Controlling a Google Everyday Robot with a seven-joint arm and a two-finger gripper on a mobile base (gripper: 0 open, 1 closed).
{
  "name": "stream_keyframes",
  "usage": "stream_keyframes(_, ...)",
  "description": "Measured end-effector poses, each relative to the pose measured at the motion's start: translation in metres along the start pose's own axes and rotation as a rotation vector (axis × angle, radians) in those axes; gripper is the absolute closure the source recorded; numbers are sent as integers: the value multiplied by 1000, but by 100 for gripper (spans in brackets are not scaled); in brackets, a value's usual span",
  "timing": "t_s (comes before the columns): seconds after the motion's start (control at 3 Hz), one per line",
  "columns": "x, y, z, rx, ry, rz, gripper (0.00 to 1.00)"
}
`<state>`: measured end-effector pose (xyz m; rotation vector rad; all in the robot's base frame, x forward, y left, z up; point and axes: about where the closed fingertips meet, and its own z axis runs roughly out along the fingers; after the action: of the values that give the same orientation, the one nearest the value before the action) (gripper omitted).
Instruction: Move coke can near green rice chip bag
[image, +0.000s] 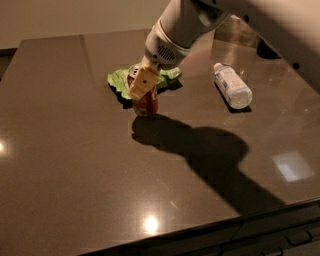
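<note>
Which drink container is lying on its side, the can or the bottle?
The bottle, clear with a white cap, lies flat. The can is held upright just off the table beside the bag, with the gripper closed on it.

table (75, 175): dark glossy brown top | 12 o'clock: green rice chip bag (118, 80), flat | at bag's 5 o'clock, just beside: coke can (146, 104), upright, base just off the table, gripper (141, 85) clasping it from above | 2 o'clock: clear plastic bottle (232, 86), on its side
</note>
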<state>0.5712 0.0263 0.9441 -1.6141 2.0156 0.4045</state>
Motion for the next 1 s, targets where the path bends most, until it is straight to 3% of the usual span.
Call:
stream_keyframes(0.33, 2, -16, 10, 0, 11, 19, 100)
stream_keyframes(0.67, 5, -28, 20, -11, 14, 37, 86)
stream_keyframes(1.0, 9, -37, 26, -19, 14, 48, 62)
